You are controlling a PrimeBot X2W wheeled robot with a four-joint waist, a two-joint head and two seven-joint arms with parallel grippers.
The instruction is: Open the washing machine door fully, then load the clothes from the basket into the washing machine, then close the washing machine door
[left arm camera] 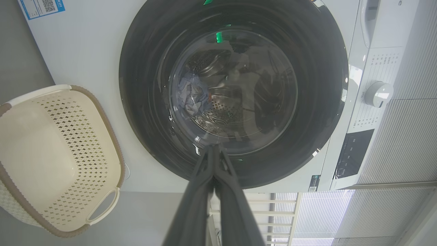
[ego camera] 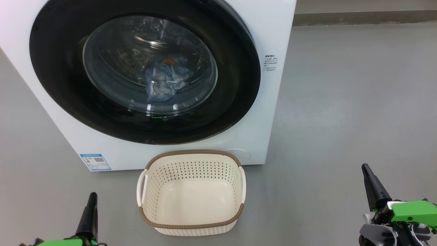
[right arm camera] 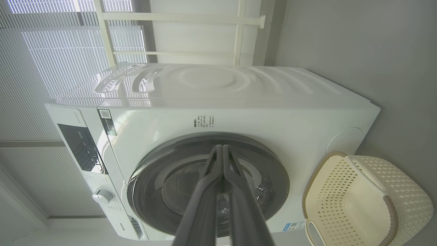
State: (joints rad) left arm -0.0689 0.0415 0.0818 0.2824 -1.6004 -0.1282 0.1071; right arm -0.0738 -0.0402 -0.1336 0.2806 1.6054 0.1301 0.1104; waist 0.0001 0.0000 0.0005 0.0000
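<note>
Before the washing machine (ego camera: 273,85), left gripper (ego camera: 92,197) and right gripper (ego camera: 366,169) had jaws shut, empty. The clothes (ego camera: 165,80) lay inside, behind the washing machine door (ego camera: 58,68) (basket (ego camera: 191,227) bare); I'd check it sat flush.

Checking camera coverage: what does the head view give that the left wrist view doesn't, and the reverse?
Head view, not left wrist: the right tool, shut, at lower right above its green housing.
Left wrist view, not head: the control dial, the dark panel and the window blinds.
Both: the washing machine door closed, clothes behind its glass, the basket empty, and the left tool shut.
</note>
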